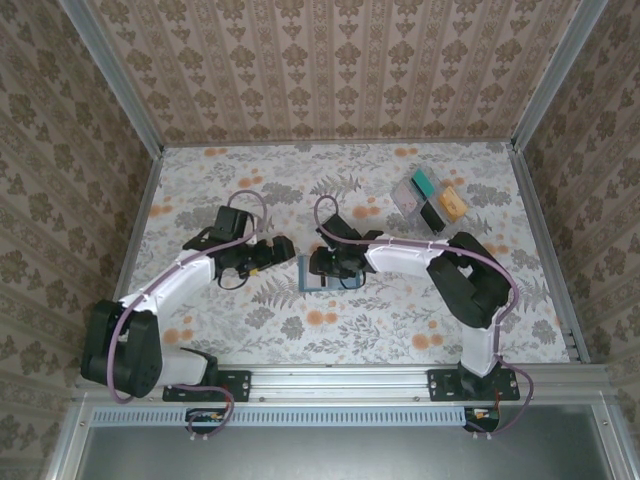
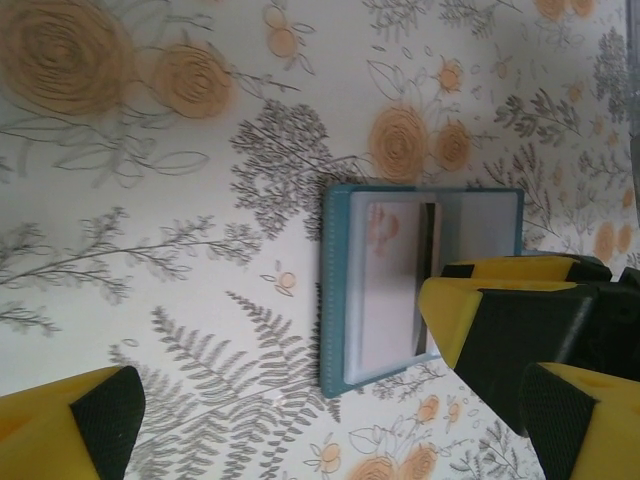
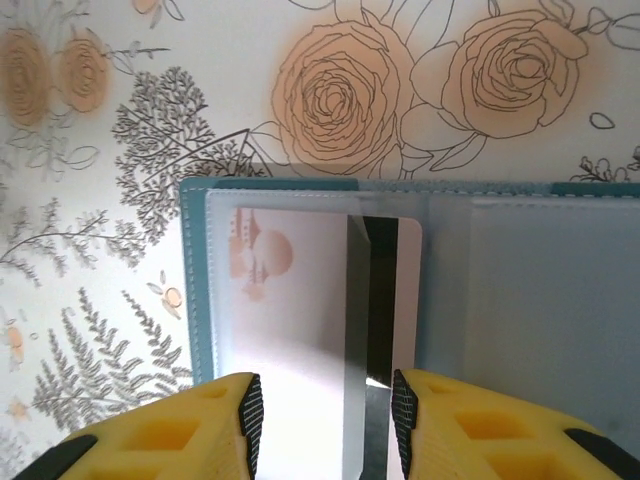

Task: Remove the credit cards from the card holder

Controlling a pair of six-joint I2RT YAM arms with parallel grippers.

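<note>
The card holder lies open on the floral table, a slate-blue bifold with clear slots. A pale whitish credit card with an orange picture and a black stripe sits in its left panel. My right gripper stands open directly over that card, one yellow finger at each side of its near end; whether the tips touch it I cannot tell. In the left wrist view the holder and card show with the right gripper's finger on them. My left gripper is open just left of the holder, holding nothing.
Cards lie at the back right: a teal card, an orange card and a grey card. Patterned walls and metal rails close in the table. Both arms meet mid-table.
</note>
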